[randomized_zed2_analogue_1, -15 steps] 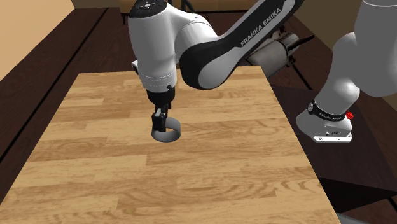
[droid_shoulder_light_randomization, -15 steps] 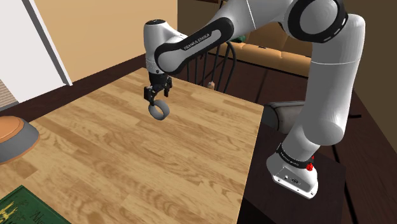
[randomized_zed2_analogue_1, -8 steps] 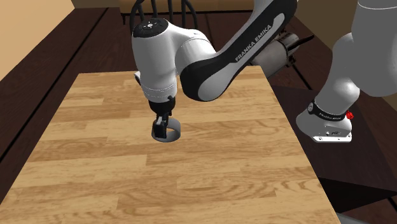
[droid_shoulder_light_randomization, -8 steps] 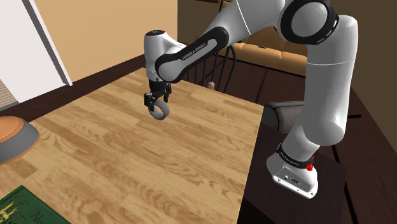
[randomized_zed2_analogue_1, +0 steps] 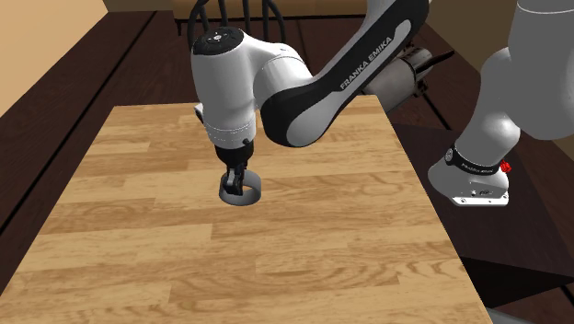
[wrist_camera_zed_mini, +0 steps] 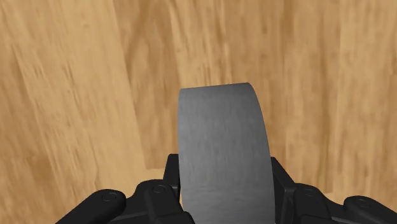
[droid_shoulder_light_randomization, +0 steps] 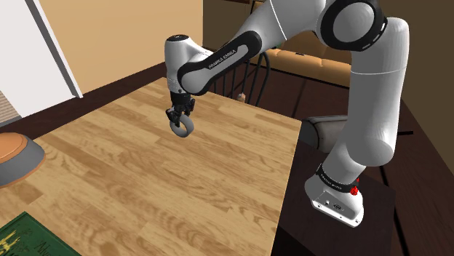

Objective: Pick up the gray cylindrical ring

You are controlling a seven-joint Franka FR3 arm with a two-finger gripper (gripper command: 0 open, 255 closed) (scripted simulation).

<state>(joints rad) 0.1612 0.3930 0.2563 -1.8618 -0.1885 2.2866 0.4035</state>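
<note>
close in on the wrist view, you see the gripper (wrist_camera_zed_mini: 224, 186) clasping the gray ring (wrist_camera_zed_mini: 219, 146): a black finger presses on each of its two open rims, and the ring stands on edge between them. under it lies the light wooden table (wrist_camera_zed_mini: 63, 95).

from the shoulder view, your gripper (droid_shoulder_light_randomization: 178, 116) points down over the far half of the table (droid_shoulder_light_randomization: 145, 189), with the ring (droid_shoulder_light_randomization: 183, 129) held at its tips. in the second exterior view the ring (randomized_zed2_analogue_1: 243, 191) sits low, right at the tabletop (randomized_zed2_analogue_1: 276, 267) beneath the gripper (randomized_zed2_analogue_1: 235, 177); you can't tell whether it touches the wood or hangs just clear of it.

farther out, at the shoulder view's left edge, a grey bowl (droid_shoulder_light_randomization: 16, 158) with an orange top rests on the table, and a green flat thing (droid_shoulder_light_randomization: 22, 236) lies at the lower left corner. the arm's stand (droid_shoulder_light_randomization: 336, 195) sits off the table at the lower right. beyond the far edge you see a dark chair (droid_shoulder_light_randomization: 249, 76) and, behind it, a tan sofa (droid_shoulder_light_randomization: 316, 64).
</note>
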